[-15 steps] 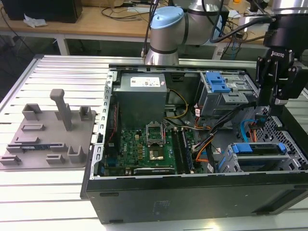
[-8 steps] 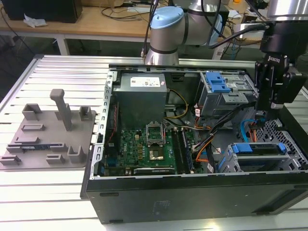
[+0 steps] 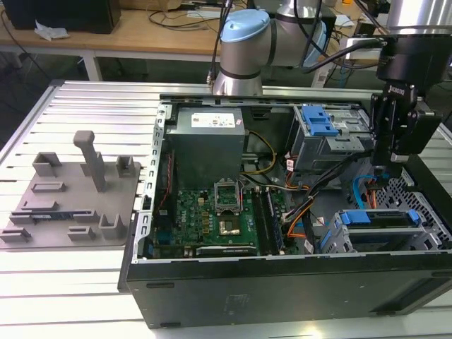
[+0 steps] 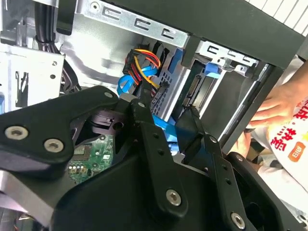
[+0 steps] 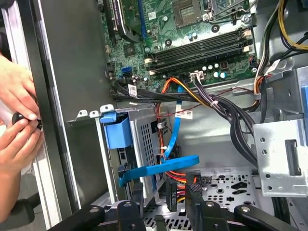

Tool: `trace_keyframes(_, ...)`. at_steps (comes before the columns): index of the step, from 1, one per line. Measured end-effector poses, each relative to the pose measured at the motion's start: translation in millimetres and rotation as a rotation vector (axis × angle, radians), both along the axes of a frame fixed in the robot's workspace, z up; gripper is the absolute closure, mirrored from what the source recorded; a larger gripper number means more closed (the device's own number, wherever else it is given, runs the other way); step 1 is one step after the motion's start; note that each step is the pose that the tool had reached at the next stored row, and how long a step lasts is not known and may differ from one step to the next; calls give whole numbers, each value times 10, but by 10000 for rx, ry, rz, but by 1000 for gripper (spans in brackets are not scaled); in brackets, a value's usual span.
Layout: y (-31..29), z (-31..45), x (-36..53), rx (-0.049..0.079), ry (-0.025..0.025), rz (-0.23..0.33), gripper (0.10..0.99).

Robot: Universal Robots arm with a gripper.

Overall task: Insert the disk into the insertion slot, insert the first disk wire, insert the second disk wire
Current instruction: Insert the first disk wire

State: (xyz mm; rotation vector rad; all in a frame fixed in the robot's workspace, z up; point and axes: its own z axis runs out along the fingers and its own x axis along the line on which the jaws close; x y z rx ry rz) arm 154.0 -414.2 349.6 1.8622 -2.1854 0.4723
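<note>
**Pincer hanging over the drive cage, blue cable at its tips**

I am looking into the open computer case (image 3: 282, 289), which is sitting on the slatted worktop (image 3: 63, 282). The pincer (image 3: 385, 161) is hanging inside the case, with the drive cage (image 3: 337, 239) lying just below it. The disk (image 3: 357, 217) is sitting inside that cage, and its blue carrier is showing along the cage's upper edge. In the first wrist view the carrier's blue tab (image 5: 118, 132) is sticking out at the end of the perforated cage wall (image 5: 144, 127), near the pincer's tips.

The pincer is standing partly open. Its two black fingers (image 5: 192, 197) are clearly apart in both wrist views. A blue flat cable (image 5: 163, 168) is crossing right at the fingertips and running between them in the second wrist view (image 4: 161, 131). I cannot tell whether either finger is touching it, and I am seeing nothing clamped.

A bundle of orange, yellow and red wires (image 4: 144, 60) is hanging just beyond the cable. A person's hands (image 5: 14, 96) are just beyond the case's edge, off to one side of the pincer. A grey box with a blue latch (image 3: 321, 127) is standing near the pincer. A grey tray (image 3: 70, 201) is lying well apart from it, outside the case.
</note>
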Motion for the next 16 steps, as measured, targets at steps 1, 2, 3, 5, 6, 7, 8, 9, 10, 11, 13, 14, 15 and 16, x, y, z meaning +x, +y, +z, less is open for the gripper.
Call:
trace_keyframes(1,2,-3,2,-10,0,0,612)
trace_keyframes(2,4,-12,7,-30,1,0,612)
trace_keyframes(3,18,-33,18,-137,0,-2,612)
trace_keyframes(5,49,-52,19,-207,0,-1,612)
trace_keyframes(6,78,-57,19,-233,0,-1,612)
trace_keyframes(7,98,-61,19,-248,0,-1,627)
trace_keyframes(8,112,-64,19,-258,0,-1,702)
trace_keyframes(9,140,-72,19,-289,0,-1,702)
trace_keyframes(10,143,-79,24,-307,0,1,702)
trace_keyframes(11,143,-82,29,-319,0,0,702)
trace_keyframes(13,143,-89,35,-318,0,0,702)
trace_keyframes(14,143,-93,38,-320,0,-1,702)
trace_keyframes(15,144,-96,38,-319,1,-1,702)
trace_keyframes(16,143,-99,38,-320,0,-2,702)
